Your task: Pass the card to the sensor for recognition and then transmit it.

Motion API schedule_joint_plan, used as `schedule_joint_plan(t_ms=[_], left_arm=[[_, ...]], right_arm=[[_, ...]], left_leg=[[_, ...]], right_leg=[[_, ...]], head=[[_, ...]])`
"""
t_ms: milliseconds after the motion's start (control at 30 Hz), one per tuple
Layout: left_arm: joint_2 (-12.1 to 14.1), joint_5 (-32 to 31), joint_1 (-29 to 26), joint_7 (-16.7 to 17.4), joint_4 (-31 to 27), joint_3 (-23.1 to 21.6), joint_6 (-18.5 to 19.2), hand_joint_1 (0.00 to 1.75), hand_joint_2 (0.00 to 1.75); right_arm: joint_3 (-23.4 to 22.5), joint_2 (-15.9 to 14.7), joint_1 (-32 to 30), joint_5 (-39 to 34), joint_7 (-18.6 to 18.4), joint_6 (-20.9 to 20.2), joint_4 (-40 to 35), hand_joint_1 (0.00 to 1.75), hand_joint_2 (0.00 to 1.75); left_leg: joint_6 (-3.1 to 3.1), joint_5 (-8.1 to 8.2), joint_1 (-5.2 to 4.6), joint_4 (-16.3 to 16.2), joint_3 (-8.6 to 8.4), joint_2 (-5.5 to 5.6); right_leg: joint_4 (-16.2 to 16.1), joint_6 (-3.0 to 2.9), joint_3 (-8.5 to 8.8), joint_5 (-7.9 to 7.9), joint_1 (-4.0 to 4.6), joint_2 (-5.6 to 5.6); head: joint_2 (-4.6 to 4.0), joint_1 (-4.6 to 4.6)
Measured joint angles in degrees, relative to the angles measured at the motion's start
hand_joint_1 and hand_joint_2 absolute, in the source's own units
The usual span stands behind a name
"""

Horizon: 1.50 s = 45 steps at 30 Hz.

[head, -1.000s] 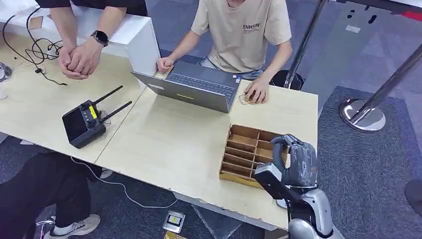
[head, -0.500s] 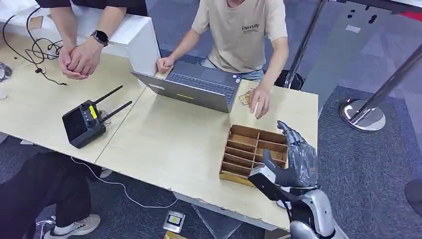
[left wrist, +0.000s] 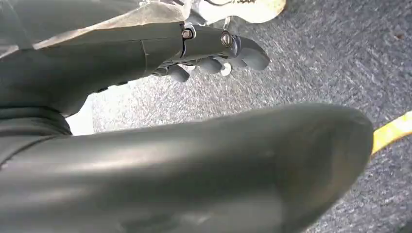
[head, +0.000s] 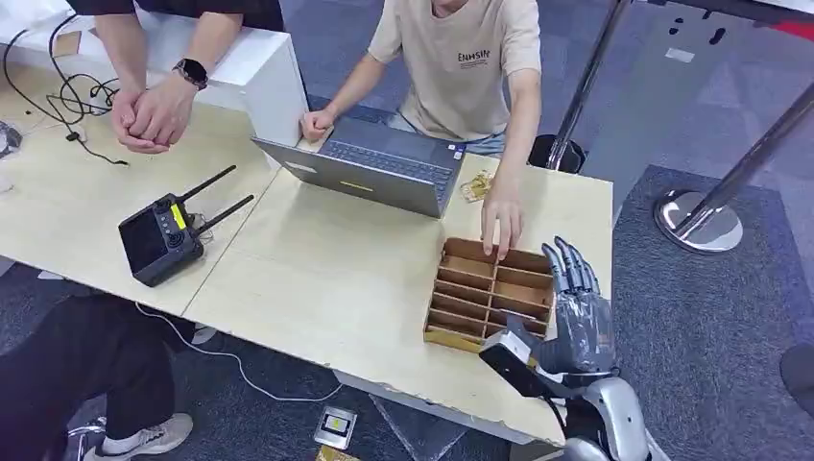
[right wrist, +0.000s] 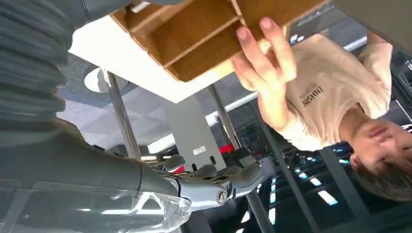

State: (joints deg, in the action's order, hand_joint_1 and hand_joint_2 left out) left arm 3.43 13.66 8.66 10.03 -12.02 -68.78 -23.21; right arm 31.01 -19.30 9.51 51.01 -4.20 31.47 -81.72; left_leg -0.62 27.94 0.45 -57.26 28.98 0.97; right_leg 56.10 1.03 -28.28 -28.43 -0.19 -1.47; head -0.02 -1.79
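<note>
Two hands meet at the wooden tray: the robot's right hand hovers at its near right corner, fingers spread and straight, holding nothing, seemingly poised to receive. Its left hand hangs toward the carpet, fingers nearly straight, holding nothing I can make out. Across the bench, a seated person's hand reaches down onto the tray's far rim, fingertips over a compartment, perhaps setting something in or lifting it out. The card itself cannot be picked out in any view; if it lies in the tray, the dividers or that hand conceal it. Behind stands an open laptop, with a small pale object beside it. Farther left sits a black remote control, and a second person's clasped hands rest on the bench.
</note>
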Motion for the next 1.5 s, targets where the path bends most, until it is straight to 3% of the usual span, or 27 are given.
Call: schedule_joint_plan(t_ms=[433, 1067, 1100, 1133, 1167, 1500], left_arm=[[-0.5, -1.2, 0.5, -0.3, -0.6, 0.0, 0.3, 0.00, 0.00], [-0.5, -1.4, 0.1, -0.5, -0.6, 0.0, 0.1, 0.00, 0.00], [-0.5, -1.4, 0.1, -0.5, -0.6, 0.0, 0.1, 0.00, 0.00], [-0.5, -1.5, 0.1, -0.4, -0.6, 0.0, 0.1, 0.00, 0.00], [-0.5, -1.5, 0.1, -0.5, -0.6, 0.0, 0.1, 0.00, 0.00], [-0.5, -1.9, 0.1, -0.4, -0.6, 0.0, 0.2, 0.00, 0.00]], right_arm=[[0.7, -0.5, -0.1, 6.9, -3.6, -1.9, 3.9, 0.00, 1.75], [1.7, -0.4, 0.4, 7.9, -4.1, -0.1, 9.9, 0.00, 1.75], [1.7, -0.4, 0.4, 7.8, -4.1, 0.0, 10.2, 0.10, 1.75], [1.7, -0.4, 0.4, 7.8, -4.1, 0.1, 10.4, 1.38, 1.75], [1.7, -0.3, 0.4, 7.8, -4.1, 0.2, 10.7, 1.75, 1.75], [1.7, 0.0, 0.8, 7.8, -4.0, -0.1, 12.5, 1.75, 1.75]], left_leg=[[0.00, 0.00, 0.00, 0.0, 0.00, 0.01], [0.00, 0.00, 0.00, 0.0, 0.02, 0.02], [0.00, 0.00, 0.00, 0.0, 0.02, 0.02], [0.00, 0.00, 0.00, 0.0, 0.02, 0.02], [0.00, 0.00, 0.00, 0.0, 0.02, 0.02], [0.00, 0.00, 0.00, 0.0, 0.02, 0.02]], right_leg=[[0.0, 0.00, 0.00, 0.00, 0.00, -0.01], [0.0, 0.00, 0.01, 0.00, 0.00, -0.01], [0.0, 0.00, 0.01, 0.00, 0.00, -0.01], [0.0, 0.00, 0.00, 0.00, 0.00, -0.01], [0.0, 0.00, 0.00, 0.00, 0.00, -0.01], [0.0, 0.00, 0.00, 0.00, 0.00, -0.01]], head=[[0.00, 0.00], [0.00, 0.00], [0.00, 0.00], [0.00, 0.00], [0.00, 0.00], [0.00, 0.00]])
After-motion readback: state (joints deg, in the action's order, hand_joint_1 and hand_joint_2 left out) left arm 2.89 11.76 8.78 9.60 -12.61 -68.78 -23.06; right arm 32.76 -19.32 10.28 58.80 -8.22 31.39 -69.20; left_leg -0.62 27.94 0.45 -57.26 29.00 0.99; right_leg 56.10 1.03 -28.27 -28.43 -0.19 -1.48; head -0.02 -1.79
